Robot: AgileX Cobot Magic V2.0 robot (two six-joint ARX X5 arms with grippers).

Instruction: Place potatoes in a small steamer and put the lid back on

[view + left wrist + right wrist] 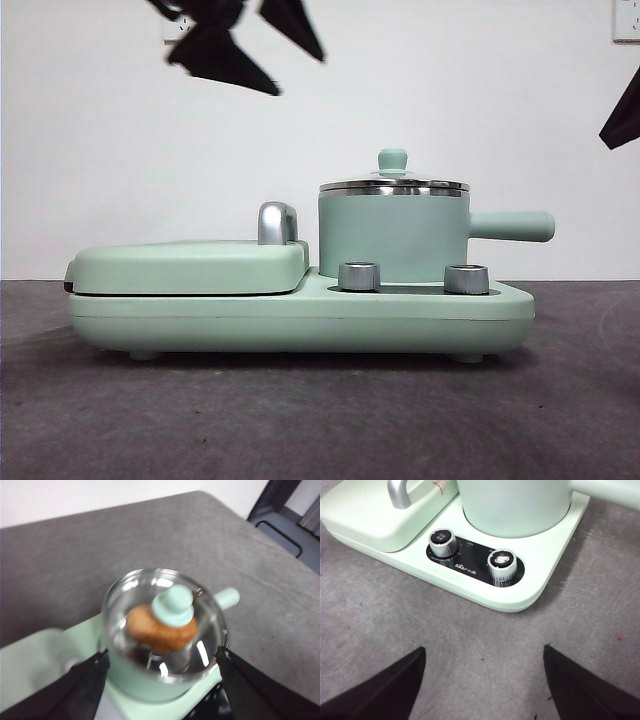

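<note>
mint-green cooker base (pixel 300 320), flat grill cover (pixel 190 265), two steel dials (pixel 442 542), grey table (pixel 320 420)

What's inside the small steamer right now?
Through the lid, one potato lies inside the small steamer. The pot floor beneath it is covered.

Even, bright light fills all views; soft shadows lie under the appliance base (pixel 300 320) on the desk (pixel 300 420). The left wrist picture is blurred, with white glare patches on the lid (pixel 165 625).
</note>
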